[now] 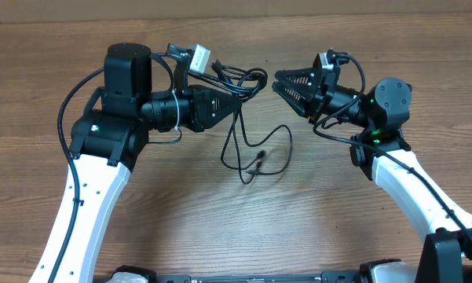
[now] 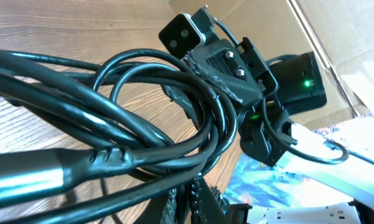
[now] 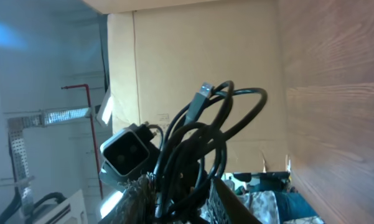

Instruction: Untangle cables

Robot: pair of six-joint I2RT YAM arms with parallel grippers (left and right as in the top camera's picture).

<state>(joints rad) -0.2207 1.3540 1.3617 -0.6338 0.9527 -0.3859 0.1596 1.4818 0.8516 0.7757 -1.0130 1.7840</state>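
Left hand point(image 1: 237, 99) clamping the cables point(image 1: 248, 79) mid-bundle above the worktop point(image 1: 181, 212), centre; slack loops hanging nearward onto it. Right hand point(image 1: 276, 80) sitting part-way apart at the bundle's right end, grip unclear. Cords looking light, limp, snag-prone; gripping near the USB plug point(image 3: 205, 91) seems best.

the overhead view is evenly, softly lit from above; the brown wood-grain table point(image 1: 181, 204) looks matte, and the thin black cables point(image 1: 247, 79) cast only faint shadows, their lower loop slightly smeared. in the left wrist view the cords sit so near the lens that they go soft at the left edge. the right wrist view is backlit, perhaps overexposed at left, leaving the bundle a dark silhouette.
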